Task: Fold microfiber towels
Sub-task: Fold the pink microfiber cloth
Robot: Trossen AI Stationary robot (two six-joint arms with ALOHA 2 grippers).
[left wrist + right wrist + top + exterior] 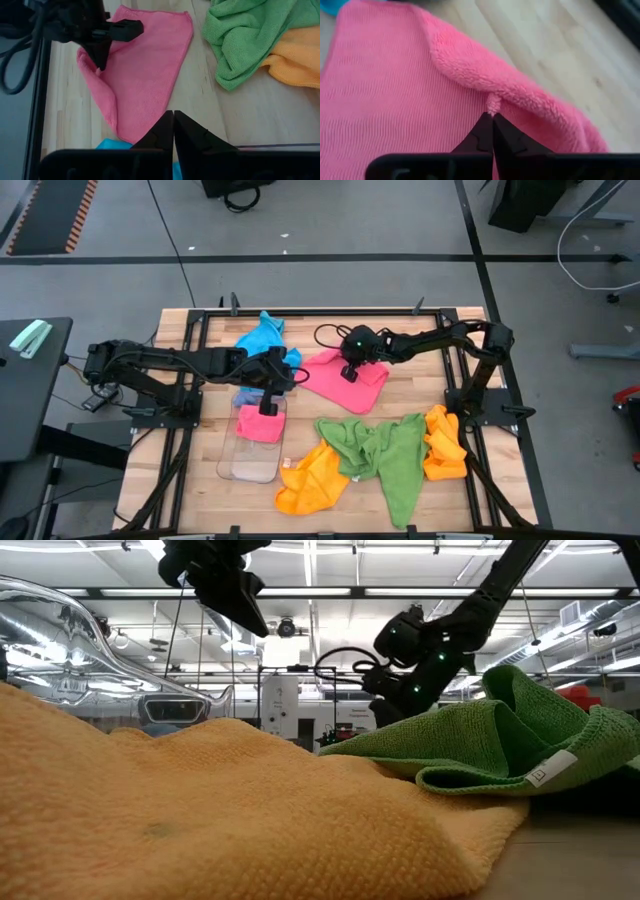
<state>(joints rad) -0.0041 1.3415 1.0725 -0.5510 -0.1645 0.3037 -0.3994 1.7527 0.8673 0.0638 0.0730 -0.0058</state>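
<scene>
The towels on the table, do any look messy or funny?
Yes. The green towel and two orange towels lie crumpled in a heap at the table's front. The right gripper pinches a pink towel's rumpled edge.

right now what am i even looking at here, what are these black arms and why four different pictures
These are two robot arms at a wooden table, each ending in a two-finger gripper, and their job is folding small towels. One picture looks straight down from above, one looks level across the tabletop, and the other two come from cameras on the arms' wrists.

The right gripper is shut on a pinch of the pink towel near the middle of the table. The left gripper is shut and seems to hold nothing; it hangs over a second, folded pink towel lying in a clear plastic tray. A blue towel lies at the far side. Toward the near edge a green towel lies between two orange towels.
</scene>
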